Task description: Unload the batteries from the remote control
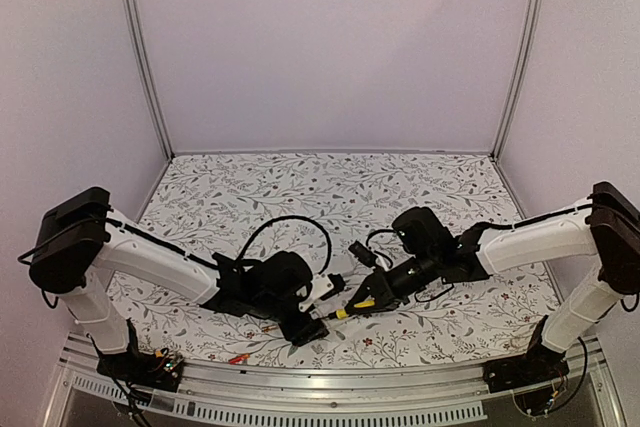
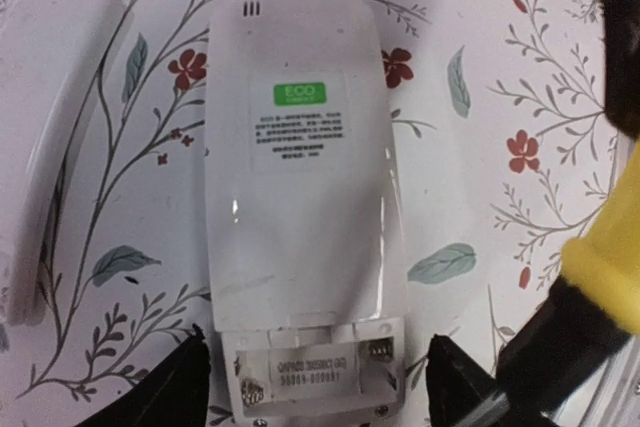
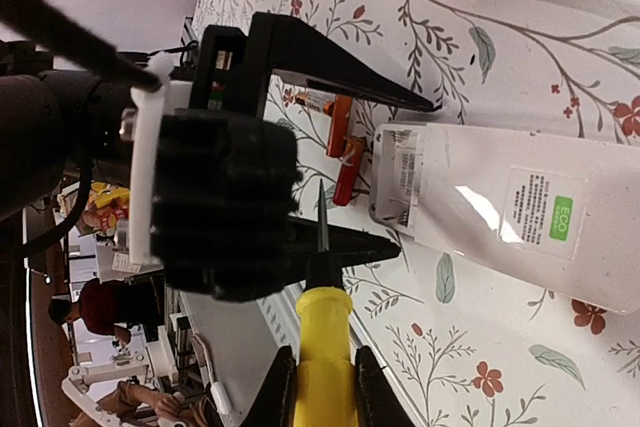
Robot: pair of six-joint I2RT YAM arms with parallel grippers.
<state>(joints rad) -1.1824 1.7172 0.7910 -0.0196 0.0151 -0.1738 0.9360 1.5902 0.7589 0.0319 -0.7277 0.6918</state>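
On my screen both arms wear white shells along their long links: the left arm [image 1: 150, 257] at lower left, the right arm [image 1: 530, 237] at lower right. The shoulder housings [image 1: 70, 237] and the bases [image 1: 520, 372] are black. A black cable [image 1: 290, 222] loops at centre-left. The left gripper [image 3: 415, 176] has tapered black fingers [image 3: 340, 87], a ribbed black body and a white tie [image 3: 145, 177].

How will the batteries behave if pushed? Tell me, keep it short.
The batteries will probably roll: they are slim cylinders lying loose on the flat table. They look small and smooth, so a pinch may squirt them sideways. Hard-looking casings suggest they are stiff.
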